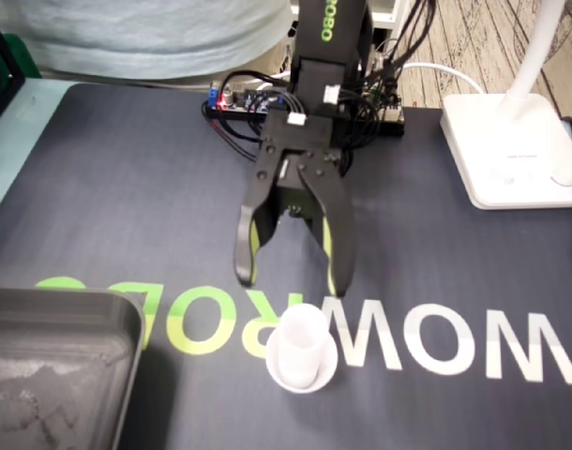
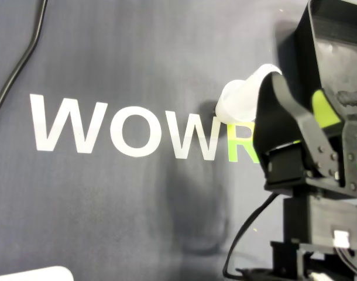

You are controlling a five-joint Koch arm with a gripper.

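Two black fingers with green inner pads make up the gripper, and they stand partly open with nothing between them. In the fixed view the tips hang over the dark mat, just behind a small white cup. The cup stands upright on a wider round foot, on the white and green lettering printed across the mat. The overhead view shows the same cup peeping out from under one finger, so the gripper is close behind it but not yet around it. I cannot tell whether a finger touches the rim. The step in hand looks like the approach for a grasp. The next move would call for bringing the wrist a little forward and down until the cup's wall sits squarely between the two pads, then closing gently. The cup looks light, and a tip striking its rim could tip it or push it away. Further out, a dark tray lies at the lower left of the fixed view, near the cup but apart from it, and seems a likely place to put it. A white lamp base stands well apart at the right.
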